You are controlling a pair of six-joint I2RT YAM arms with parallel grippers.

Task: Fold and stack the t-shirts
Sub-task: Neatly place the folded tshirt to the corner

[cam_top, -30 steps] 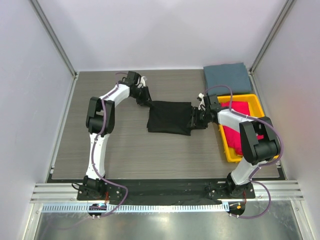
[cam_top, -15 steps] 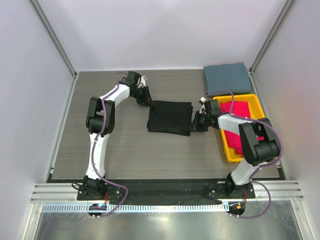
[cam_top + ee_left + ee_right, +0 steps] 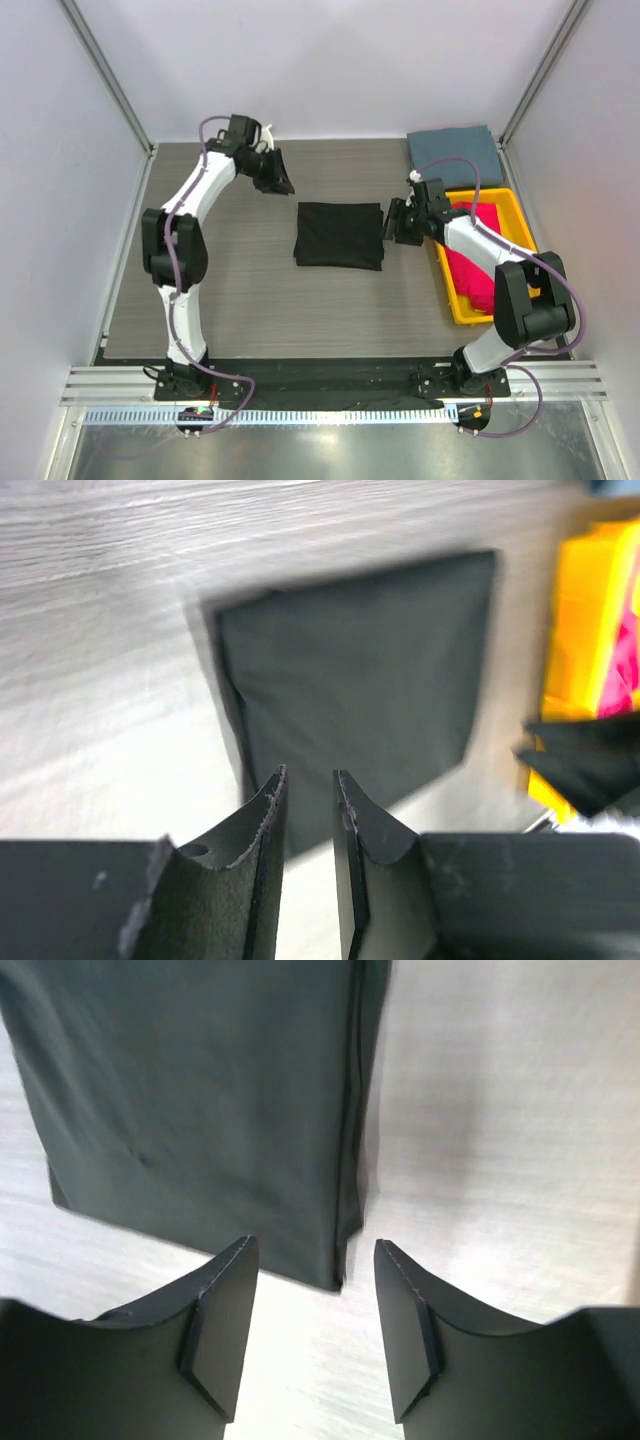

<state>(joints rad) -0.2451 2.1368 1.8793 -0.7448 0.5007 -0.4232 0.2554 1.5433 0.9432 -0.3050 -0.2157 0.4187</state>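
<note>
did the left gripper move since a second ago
Yes. The left gripper has pulled away from the folded black t-shirt's far left corner, toward the table's back edge, and is now clear of it.

Right wrist: black t-shirt (image 3: 200,1090) cut by top edge; left wrist: yellow tray (image 3: 578,630) blurred

The middle shirt (image 3: 340,235) lies flat on the tabletop (image 3: 250,290). Right of it sits the tray (image 3: 452,300), with the tray shirts (image 3: 478,270) inside. The corner shirt (image 3: 455,155) lies behind the tray. The left claw (image 3: 277,180) is behind and left of the middle shirt, the right claw (image 3: 392,225) just beside its right edge.
</note>
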